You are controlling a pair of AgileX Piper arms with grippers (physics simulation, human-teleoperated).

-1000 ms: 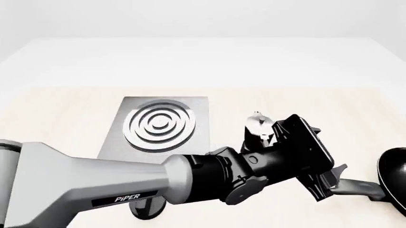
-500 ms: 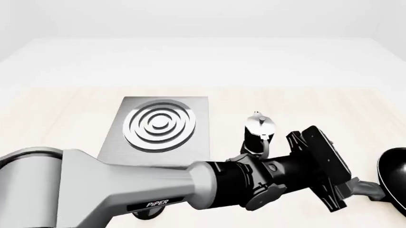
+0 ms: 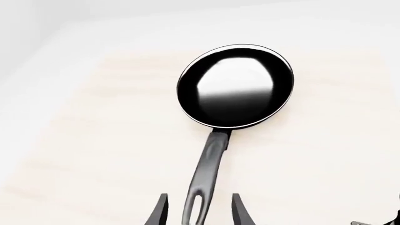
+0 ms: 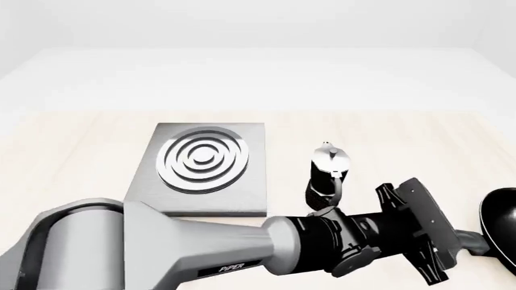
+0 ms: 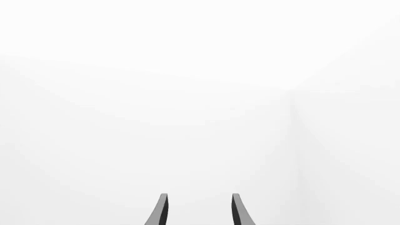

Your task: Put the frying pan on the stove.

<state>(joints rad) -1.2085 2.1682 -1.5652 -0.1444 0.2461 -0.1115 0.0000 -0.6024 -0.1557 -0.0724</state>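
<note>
The flat square grey metal stove (image 4: 202,170) with raised silver rings lies on the pale wooden table (image 4: 72,145), a black-and-silver moka pot (image 4: 327,174) just to its right, the grey-and-black left arm (image 4: 241,254) reaching nearer than it toward the round black frying pan (image 4: 499,219) far right.

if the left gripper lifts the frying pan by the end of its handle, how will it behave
The frying pan looks rigid, so it should not flex. Held at the handle's far end by the left gripper, the round bowl will probably droop. The glossy handle may slip.
</note>
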